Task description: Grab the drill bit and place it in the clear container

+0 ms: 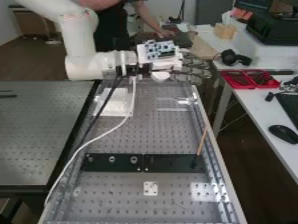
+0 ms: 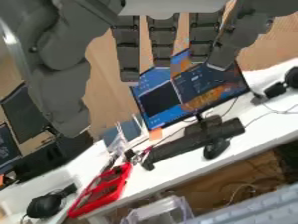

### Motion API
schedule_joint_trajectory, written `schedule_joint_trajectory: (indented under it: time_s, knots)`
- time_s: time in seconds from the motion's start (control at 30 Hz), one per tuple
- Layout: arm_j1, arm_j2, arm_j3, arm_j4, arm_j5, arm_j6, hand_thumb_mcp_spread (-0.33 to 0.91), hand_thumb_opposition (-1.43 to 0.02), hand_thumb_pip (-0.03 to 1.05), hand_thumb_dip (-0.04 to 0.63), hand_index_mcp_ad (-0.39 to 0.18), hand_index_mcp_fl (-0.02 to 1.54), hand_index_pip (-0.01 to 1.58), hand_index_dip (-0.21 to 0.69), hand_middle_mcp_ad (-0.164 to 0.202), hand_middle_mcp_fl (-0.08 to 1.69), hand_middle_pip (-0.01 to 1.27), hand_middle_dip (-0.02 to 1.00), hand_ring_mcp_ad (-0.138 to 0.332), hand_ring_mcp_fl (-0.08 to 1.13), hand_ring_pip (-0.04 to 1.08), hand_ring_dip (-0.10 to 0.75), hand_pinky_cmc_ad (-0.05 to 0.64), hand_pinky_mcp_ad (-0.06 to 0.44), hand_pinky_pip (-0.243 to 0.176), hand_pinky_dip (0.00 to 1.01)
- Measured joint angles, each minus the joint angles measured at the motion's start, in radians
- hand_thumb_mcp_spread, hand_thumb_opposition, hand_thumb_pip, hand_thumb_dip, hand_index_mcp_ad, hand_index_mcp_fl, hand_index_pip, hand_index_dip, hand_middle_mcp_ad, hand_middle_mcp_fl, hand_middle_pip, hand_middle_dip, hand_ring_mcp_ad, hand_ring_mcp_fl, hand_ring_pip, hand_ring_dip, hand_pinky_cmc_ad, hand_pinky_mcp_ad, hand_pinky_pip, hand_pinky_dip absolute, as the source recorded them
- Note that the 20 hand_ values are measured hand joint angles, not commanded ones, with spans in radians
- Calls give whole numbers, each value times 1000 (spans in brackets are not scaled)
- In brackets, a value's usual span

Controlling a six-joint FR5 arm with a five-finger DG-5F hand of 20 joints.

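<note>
Perforated metal desk (image 1: 169,132) bounded by long side rails; bare hole grid spans between the far-end items and the black plate (image 1: 174,162). Hand (image 1: 193,67) sits above the far end, released, fingers (image 2: 163,42) extended. Clear container (image 1: 174,104) lies near the right rail; contents cannot be told. Red tray (image 1: 249,79) on the side table (image 1: 256,102) holds dark items. Slim tan rod (image 1: 201,141), dark-ended, slants over the black plate's right part. Drill bit: location and look cannot be told.
</note>
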Motion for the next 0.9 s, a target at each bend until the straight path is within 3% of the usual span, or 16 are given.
schedule_joint_trajectory:
  time_s: [0.2, 0.47, 0.9]
  knots:
    - [-7, 97, -47, -41, 76, -117, 309, -733, 660, 236, -51, 110, 403, 265, 87, 24, 124, 188, 187, 10, 72, 54, 281, 134, -108, 353]
    - [3, 175, -84, -146, 199, -213, 309, -733, 649, 236, -45, 138, 326, 286, 84, 24, 124, 188, 188, 10, 72, 54, 283, 134, -108, 367]
    - [12, 231, -101, -174, 266, -284, 284, -733, 621, 204, -37, 154, 230, 314, 87, 24, 124, 188, 188, 10, 72, 54, 279, 136, -108, 393]
